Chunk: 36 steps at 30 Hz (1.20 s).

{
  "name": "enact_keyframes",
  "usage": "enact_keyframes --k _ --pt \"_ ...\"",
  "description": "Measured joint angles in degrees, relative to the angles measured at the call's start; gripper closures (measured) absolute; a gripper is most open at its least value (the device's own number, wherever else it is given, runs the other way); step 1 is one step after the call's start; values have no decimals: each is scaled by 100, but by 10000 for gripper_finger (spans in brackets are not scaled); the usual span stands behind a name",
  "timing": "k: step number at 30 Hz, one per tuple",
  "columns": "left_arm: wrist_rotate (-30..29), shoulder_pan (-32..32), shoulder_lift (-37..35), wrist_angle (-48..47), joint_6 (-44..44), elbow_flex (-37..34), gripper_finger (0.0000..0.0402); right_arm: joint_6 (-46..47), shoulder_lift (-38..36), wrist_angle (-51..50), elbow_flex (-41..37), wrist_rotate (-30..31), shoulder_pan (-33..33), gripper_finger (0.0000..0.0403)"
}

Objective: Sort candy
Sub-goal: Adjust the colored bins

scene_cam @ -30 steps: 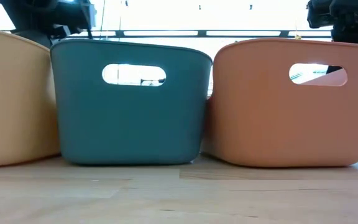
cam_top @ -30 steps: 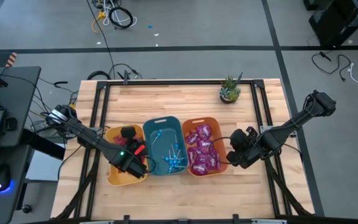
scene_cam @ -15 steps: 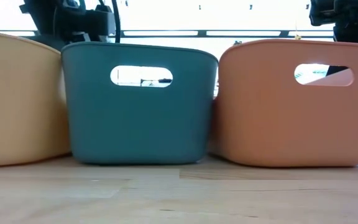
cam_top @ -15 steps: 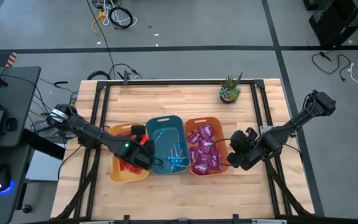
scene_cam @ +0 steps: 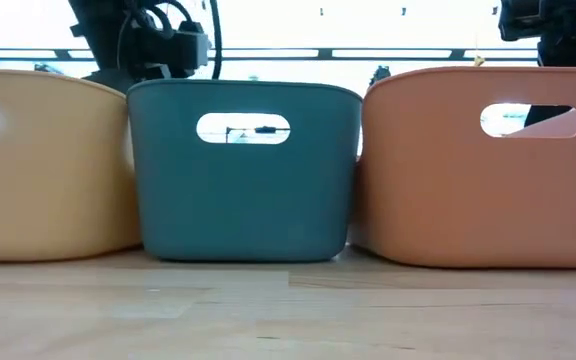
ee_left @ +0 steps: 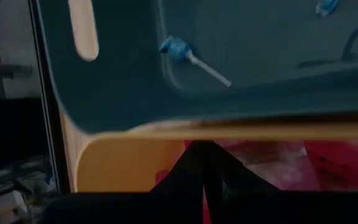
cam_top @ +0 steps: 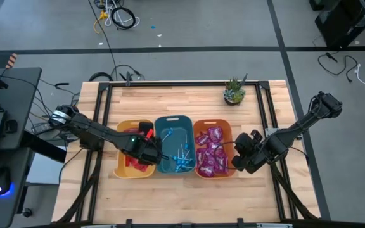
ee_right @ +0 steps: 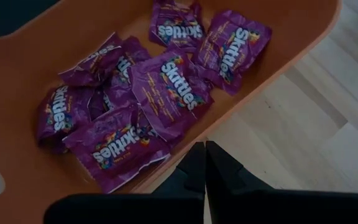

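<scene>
Three bins, candy sorted by kind.
Yellow bin (cam_top: 120, 166) holds red packets (ee_left: 328, 163) under pressed-together left fingers (ee_left: 194, 171); teal bin (cam_top: 173, 121) lollipops (cam_top: 182, 155); orange bin (cam_top: 214, 123) Skittles packets (ee_right: 166, 87) ahead of pressed-together right fingers (ee_right: 219, 168).

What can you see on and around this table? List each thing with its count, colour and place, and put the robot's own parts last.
yellow bin: one, yellow, leftmost of three side by side on the table
teal bin: one, teal, middle of the row
orange bin: one, orange, right of the row
red packets: several, red, in the yellow bin
blue lollipops: several, blue on white sticks, in the teal bin
purple packets: many, shiny purple, in the orange bin
potted plant: one, green, far edge of the table
table: one, light wood
left gripper: one, dark, jaws shut, over the yellow bin beside the teal bin
right gripper: one, dark, jaws shut, just right of the orange bin
</scene>
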Motion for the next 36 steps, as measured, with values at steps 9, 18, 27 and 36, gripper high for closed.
enact_keyframes --k 9,18,27,36 --pt "63 -150 6 -1016 -387 1004 402 -169 -15 -38 244 526 280 403" --pt "9 -1253 4 -1000 -764 2587 402 -2268 -15 1105 875 986 1291 403" --pt "-909 -2710 -2 182 -1089 2715 402 -3523 490 2597 883 302 2020 403" --pt "-1763 -3286 6 249 -1457 2703 402 -3567 1475 2595 881 297 1654 403"
